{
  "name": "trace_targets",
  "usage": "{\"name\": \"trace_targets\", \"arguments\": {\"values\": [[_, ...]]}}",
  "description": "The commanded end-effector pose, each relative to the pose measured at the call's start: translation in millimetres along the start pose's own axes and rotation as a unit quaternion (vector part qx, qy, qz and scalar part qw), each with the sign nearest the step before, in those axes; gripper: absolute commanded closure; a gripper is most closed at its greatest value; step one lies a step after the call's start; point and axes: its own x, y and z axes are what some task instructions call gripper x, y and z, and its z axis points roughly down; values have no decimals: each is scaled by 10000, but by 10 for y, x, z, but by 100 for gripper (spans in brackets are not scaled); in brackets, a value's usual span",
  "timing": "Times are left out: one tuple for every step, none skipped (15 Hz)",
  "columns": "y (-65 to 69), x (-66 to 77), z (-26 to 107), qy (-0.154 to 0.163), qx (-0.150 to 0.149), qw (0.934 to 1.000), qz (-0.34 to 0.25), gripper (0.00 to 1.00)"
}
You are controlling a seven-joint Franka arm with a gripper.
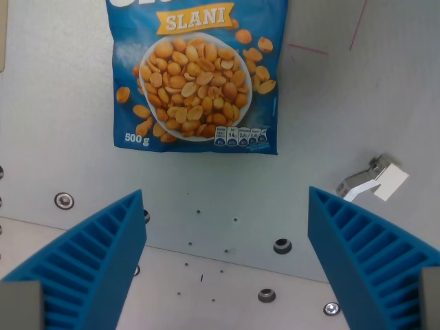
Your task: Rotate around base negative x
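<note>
A blue bag of peanuts (198,75), marked "SLANI" and "500 g", lies flat on the grey surface at the top middle of the wrist view. My gripper (227,206) is open and empty, below the bag and apart from it. Its two blue ribbed fingers show at the lower left (89,261) and lower right (371,254), with a wide gap between them. The bag's top edge is cut off by the picture's top.
The grey metal plate (62,124) has a seam and several screws and holes, such as one screw (64,200) at the left and one hole (282,245). A small white and grey clip (375,180) lies at the right. Thin red lines (307,49) mark the upper right.
</note>
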Motion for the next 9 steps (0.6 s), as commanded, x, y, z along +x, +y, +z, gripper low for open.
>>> {"name": "trace_targets", "arguments": {"values": [[1, 2, -23, 9, -71, 10000, -1, 0], [1, 2, -23, -9, -135, 9999, 0, 0], [1, 2, -23, -27, -199, 9998, 1, 0], [1, 2, -23, -46, -263, 9996, 2, 0], [1, 2, -23, -64, -327, 9994, 3, 0], [1, 2, -23, -83, -391, 9992, 4, 0], [1, 2, -23, -101, -455, 9989, 4, 0], [1, 2, -23, -120, -519, 9986, 5, 0], [1, 2, -23, -138, -583, 9982, 6, 0]]}}
